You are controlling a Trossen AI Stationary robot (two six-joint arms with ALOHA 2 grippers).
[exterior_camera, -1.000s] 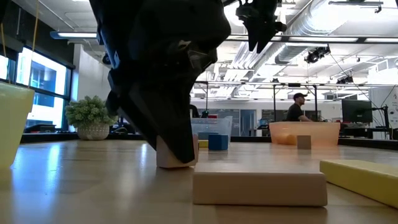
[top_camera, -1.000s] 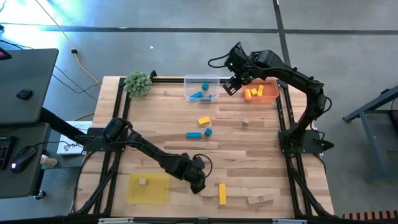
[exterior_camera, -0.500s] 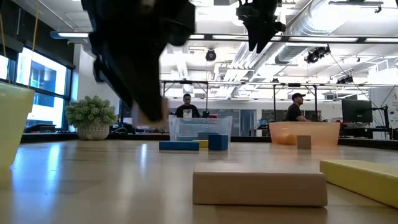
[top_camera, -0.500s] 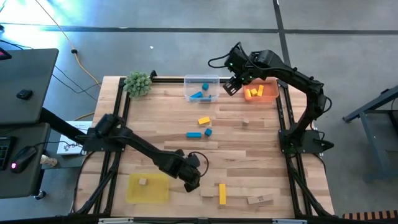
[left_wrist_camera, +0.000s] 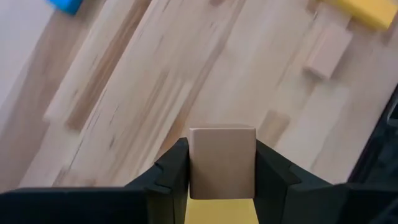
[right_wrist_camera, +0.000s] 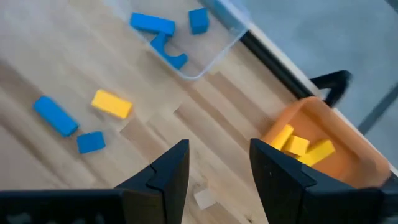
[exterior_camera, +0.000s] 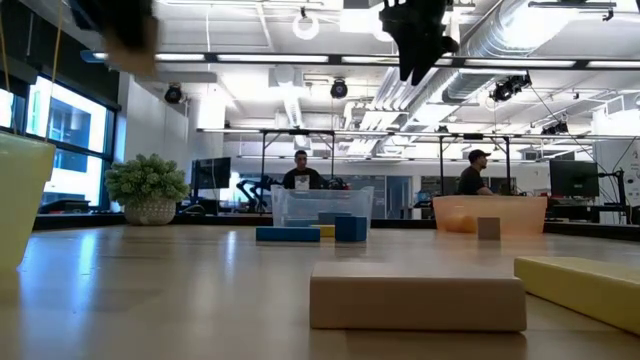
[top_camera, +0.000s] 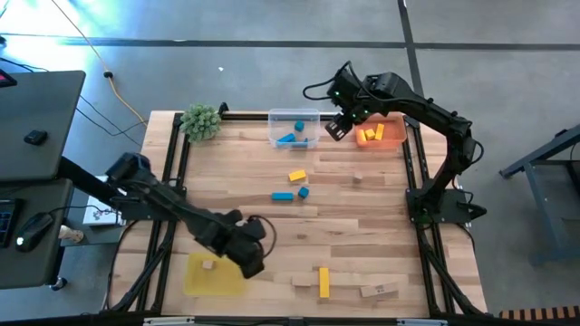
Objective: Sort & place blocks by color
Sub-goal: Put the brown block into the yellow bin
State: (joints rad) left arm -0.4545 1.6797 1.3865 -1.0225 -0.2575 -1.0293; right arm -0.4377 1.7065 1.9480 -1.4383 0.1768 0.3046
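Note:
My left gripper [top_camera: 246,263] hangs over the right edge of the yellow tray [top_camera: 204,279] at the table's near left, shut on a plain wood block [left_wrist_camera: 222,158]. One plain cube [top_camera: 208,264] lies in that tray. My right gripper [top_camera: 337,127] hovers open between the clear tray [top_camera: 313,118] holding blue blocks [top_camera: 292,136] and the orange tray [top_camera: 395,119] holding yellow blocks [top_camera: 373,134]. On the table lie a yellow block [top_camera: 297,176], a blue bar [top_camera: 282,195], a blue cube [top_camera: 303,192], a small plain cube [top_camera: 357,178], a plain block [top_camera: 301,280], a yellow bar [top_camera: 323,282] and a plain bar [top_camera: 373,291]. My left gripper pinches the plain wood block between its two fingers [left_wrist_camera: 171,171], which sit on two opposite side faces [left_wrist_camera: 199,168]. The fingers come from above, pointing down. The block is lifted clear, with the yellow tray [left_wrist_camera: 222,211] showing below it.
A green spiky plant ball [top_camera: 201,120] sits at the far left corner. Black frame rails [top_camera: 177,163] run along the table's sides. Bare wood lies in the middle right of the table [top_camera: 362,226]. People stand in the room beyond the table [exterior_camera: 300,170].
My left gripper has risen from the table near the yellow bar with the plain block between its fingers and has moved toward the table's left edge, over the yellow tray's right edge. The block has gone from resting on the table to lifted clear.

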